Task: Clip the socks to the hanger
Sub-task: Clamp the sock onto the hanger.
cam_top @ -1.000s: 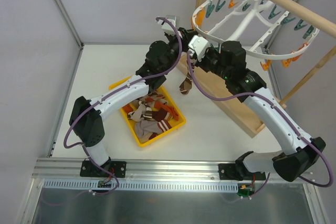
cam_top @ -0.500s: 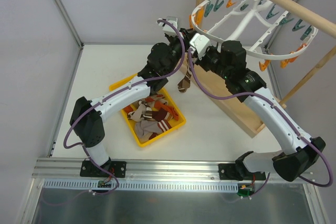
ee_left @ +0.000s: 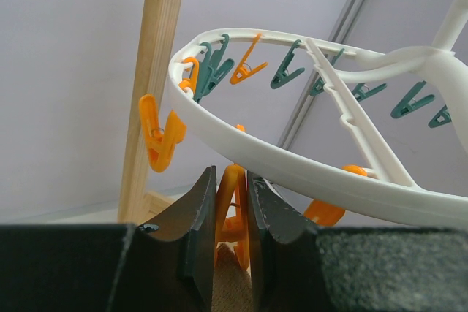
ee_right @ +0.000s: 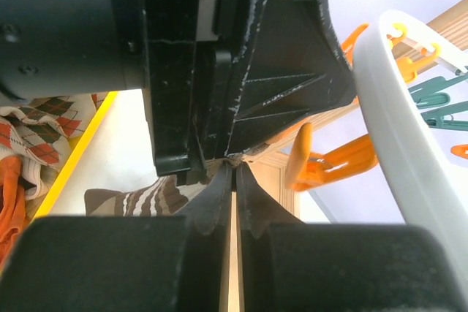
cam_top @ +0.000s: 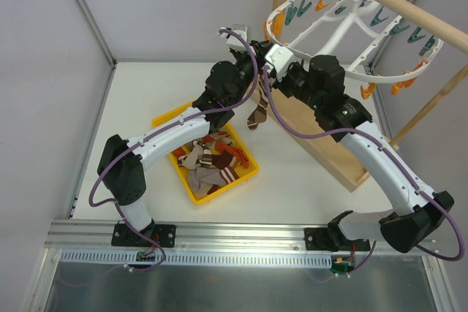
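Observation:
A brown-and-cream striped sock (cam_top: 256, 111) hangs below the near-left rim of the white oval hanger (cam_top: 344, 23). My left gripper (ee_left: 231, 202) is shut on an orange clothespin (ee_left: 234, 188) under the hanger's ring (ee_left: 307, 169), and sock fabric (ee_left: 230, 286) shows just below the pin. My right gripper (ee_right: 235, 169) is shut, pinching the top edge of the striped sock (ee_right: 146, 199) right against the left gripper's black body (ee_right: 241, 56). In the top view both grippers, left (cam_top: 257, 65) and right (cam_top: 269, 72), meet at the rim. More socks (cam_top: 208, 158) lie in the tray.
The yellow tray (cam_top: 219, 193) sits near the left arm. The wooden stand's base board (cam_top: 322, 144) and pole (cam_top: 409, 12) carry the hanger. Other orange clothespins (ee_right: 329, 162) and teal clothespins (ee_left: 285, 71) dangle from the ring. A wooden post (ee_left: 153, 85) stands close left.
Both grippers have stayed almost still at the hanger's rim, the sock with them. Both grips look unchanged.

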You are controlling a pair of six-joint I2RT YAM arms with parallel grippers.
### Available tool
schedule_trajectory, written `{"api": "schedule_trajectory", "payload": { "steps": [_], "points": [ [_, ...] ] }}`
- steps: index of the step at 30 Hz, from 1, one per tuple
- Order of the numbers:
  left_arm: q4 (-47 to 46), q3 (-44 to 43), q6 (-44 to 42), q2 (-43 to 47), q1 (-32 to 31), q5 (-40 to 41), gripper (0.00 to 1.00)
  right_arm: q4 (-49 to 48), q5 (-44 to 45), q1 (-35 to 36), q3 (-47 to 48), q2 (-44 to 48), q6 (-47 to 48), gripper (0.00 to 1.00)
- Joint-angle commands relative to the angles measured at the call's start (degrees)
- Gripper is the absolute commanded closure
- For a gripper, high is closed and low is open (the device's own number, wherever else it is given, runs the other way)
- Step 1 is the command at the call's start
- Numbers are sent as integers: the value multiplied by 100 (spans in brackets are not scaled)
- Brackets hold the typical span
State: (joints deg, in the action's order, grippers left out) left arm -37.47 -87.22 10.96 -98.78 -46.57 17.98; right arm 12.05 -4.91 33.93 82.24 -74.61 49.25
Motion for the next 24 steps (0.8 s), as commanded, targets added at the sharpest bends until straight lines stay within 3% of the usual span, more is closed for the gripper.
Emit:
{"api": "schedule_trajectory", "payload": {
  "steps": [1,24],
  "points": [
    [-261,38,20,52,-37,171,100,-362,42,-36,284,104,49,99],
    [-296,56,-209,96,-309,734,100,-581,350,-18,284,175,-100,99]
  ]
}}
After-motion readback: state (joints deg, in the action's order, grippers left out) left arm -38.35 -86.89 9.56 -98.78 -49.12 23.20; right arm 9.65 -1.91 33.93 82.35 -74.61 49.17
